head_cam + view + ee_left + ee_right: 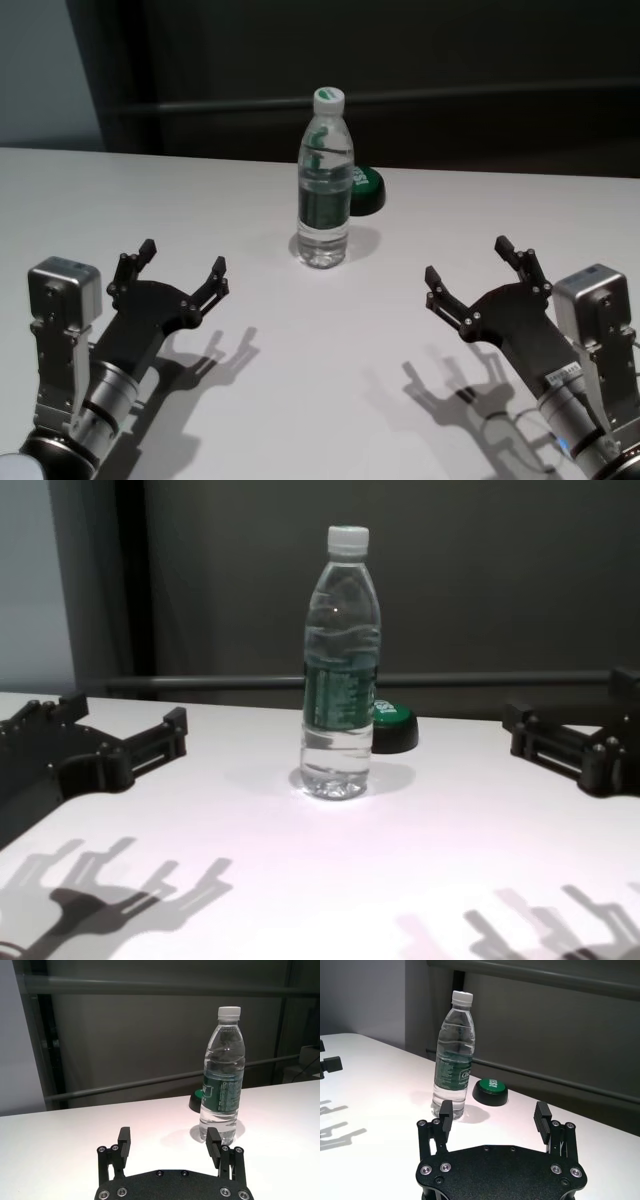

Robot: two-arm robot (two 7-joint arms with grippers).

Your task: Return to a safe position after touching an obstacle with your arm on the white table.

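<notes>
Clear plastic water bottle (pixel 325 180) with a white cap and dark green label stands upright near the middle of the white table (pixel 300 400) — a black button with a green top (pixel 363 189) sits just behind it, to its right. Left gripper (pixel 178 264) hovers well apart on the near left, fingers spread, holding nothing. Right gripper (pixel 477 265) hovers on the near right — fingers spread, empty too.

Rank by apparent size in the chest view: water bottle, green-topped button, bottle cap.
1. Water bottle, upright on the white table, tallest by far.
2. Green-topped button, low, just behind the bottle and partly hidden by it, so its full width is unsure.
3. Bottle cap, smallest.
</notes>
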